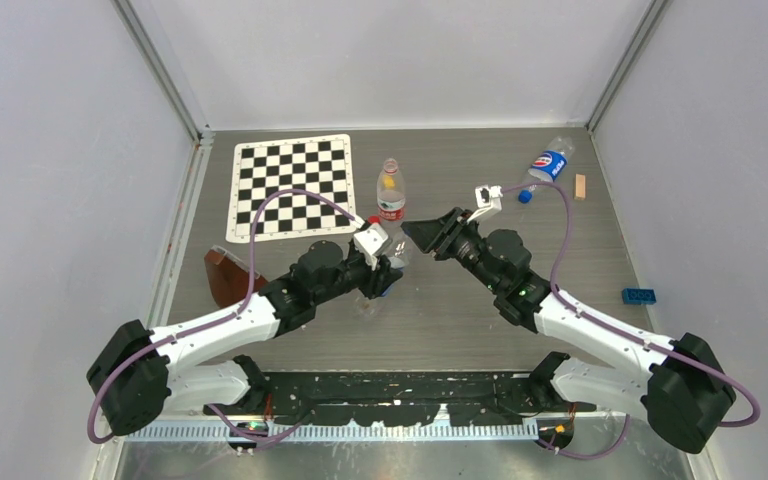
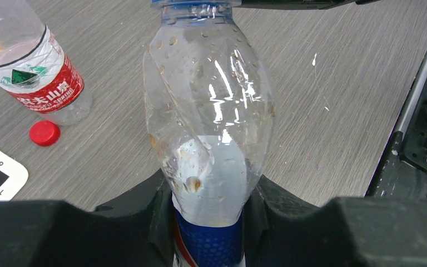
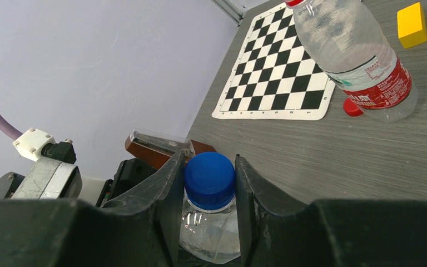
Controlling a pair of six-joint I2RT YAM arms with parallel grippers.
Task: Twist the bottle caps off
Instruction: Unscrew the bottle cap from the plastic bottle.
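**Contents, largest to smallest**

- Grey wood-grain table (image 1: pixel 440 320), walled in by pale panels
- Left gripper (image 2: pixel 208 222): black fingers clamped on the lower body of the held bottle, at the top edge of its blue label
- Right gripper (image 3: pixel 209 206): fingers pressed against both sides of the blue cap, closed on it
- Checkerboard mat (image 1: pixel 292 186): black and white, flat at the far left of the table
- Held bottle (image 2: pixel 208 111): clear plastic, blue label, droplets inside; carried between the two grippers near the table's centre, neck towards the right gripper
- Red-labelled bottle (image 1: pixel 391 190): clear, upright just right of the mat, beyond the grippers
- Lying bottle (image 1: pixel 550 163): blue label, on its side at the far right corner
- Brown object (image 1: pixel 225 275): at the left edge, below the mat; kind unclear
- Blue brick (image 1: pixel 638 295): at the right edge, well apart from the bottles
- Yellow block (image 3: pixel 411 25): beyond the red-labelled bottle
- Tan block (image 1: pixel 580 186): just right of the lying bottle
- Blue cap (image 3: pixel 209 181): on the held bottle's neck
- Second blue cap (image 1: pixel 525 196): at the lying bottle's near end; on or off cannot be told
- Red cap (image 2: pixel 44 133): loose on the table, just beside the red-labelled bottle's base
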